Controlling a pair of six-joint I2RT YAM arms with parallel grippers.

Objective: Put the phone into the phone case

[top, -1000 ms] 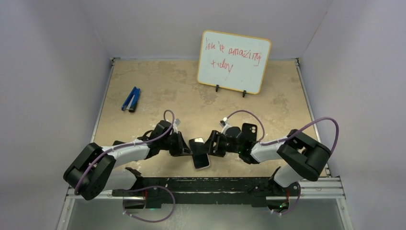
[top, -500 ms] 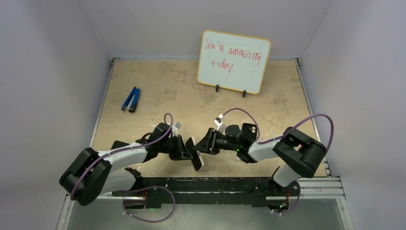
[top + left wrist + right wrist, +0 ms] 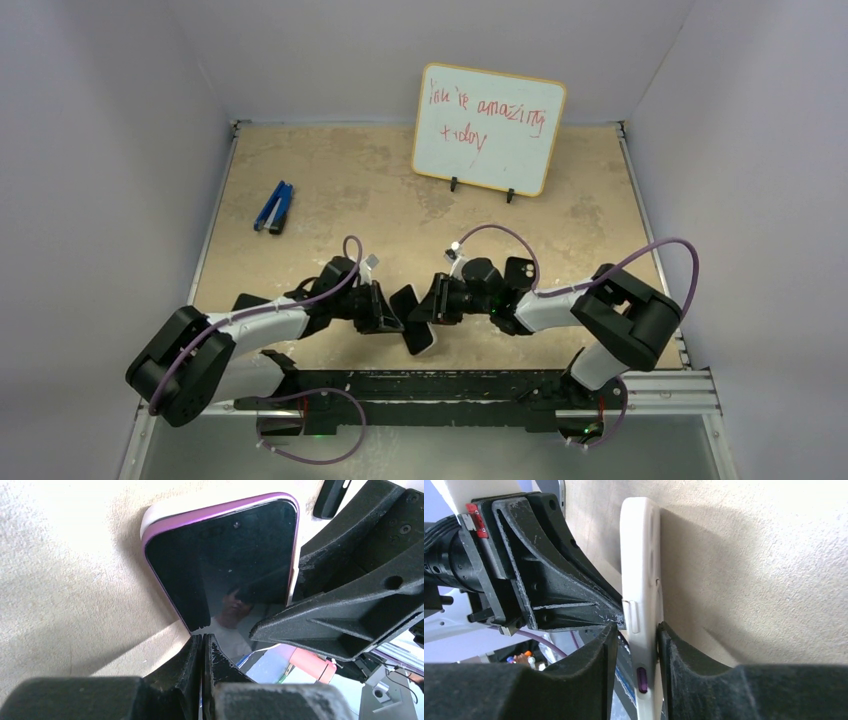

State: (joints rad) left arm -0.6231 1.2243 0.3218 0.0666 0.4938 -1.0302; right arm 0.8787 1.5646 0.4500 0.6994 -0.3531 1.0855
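Note:
The phone [image 3: 418, 328] has a purple rim and a black screen and sits in a white cover. It stands tilted on its long edge on the table between my two grippers. My right gripper [image 3: 429, 307] is closing on it, one finger on the screen and one on the white back [image 3: 641, 565]. In the right wrist view the gripper [image 3: 636, 645] is closing around its lower part. My left gripper [image 3: 390, 318] is shut and empty, its tips [image 3: 202, 647] against the screen [image 3: 235, 550]. A black phone case [image 3: 521, 272] lies flat behind my right wrist, and its corner shows in the left wrist view [image 3: 330, 497].
A blue stapler [image 3: 273, 207] lies at the left of the table. A whiteboard [image 3: 488, 128] with red writing stands at the back. Grey walls close in both sides, and the rail [image 3: 450, 385] with the arm bases runs along the near edge.
A second ago the phone lay flat between the grippers. It has been tipped up onto its edge, with the right gripper closing on it; the right gripper has shifted slightly left.

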